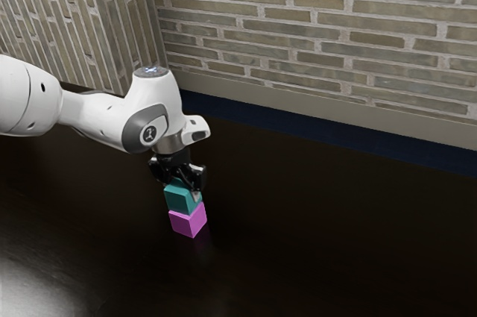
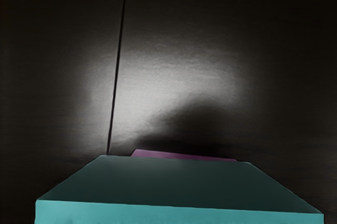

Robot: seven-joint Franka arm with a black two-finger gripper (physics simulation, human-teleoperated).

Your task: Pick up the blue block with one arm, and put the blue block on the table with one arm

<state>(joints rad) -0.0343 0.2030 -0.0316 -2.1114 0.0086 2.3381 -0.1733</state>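
Blue-green cube-like block [image 2: 174, 182], close under the wrist camera, sits on the pink cube-like block [image 1: 187, 220]

It is the task's blue block, judging by its colour, and it appears to touch the pink one beneath; its lower edge is set slightly toward the exterior view's left of the pink block's top. From the black gripper [image 1: 185, 189] it lies at six o'clock in the exterior view, directly below and up against the hand; whether it is gripped cannot be told, since the grasp is partly hidden there. No long axis stands out on so even a shape; the white jointed arm [image 1: 97, 115] comes in from between nine and ten o'clock, the one arm for the work.

Farther out, the dark glossy table [image 1: 320, 250] spreads toward three and four o'clock from the stack; the pale brick wall [image 1: 313, 33] rises beyond, toward one o'clock.

The step in hand looks like the pick-up; the coming move turns on that straight-below relation: a firm hold, then a lift toward twelve o'clock until the block clears the pink one, then a shift aside and a level descent to the table; a sideways pull too soon could drag or topple the pink block.
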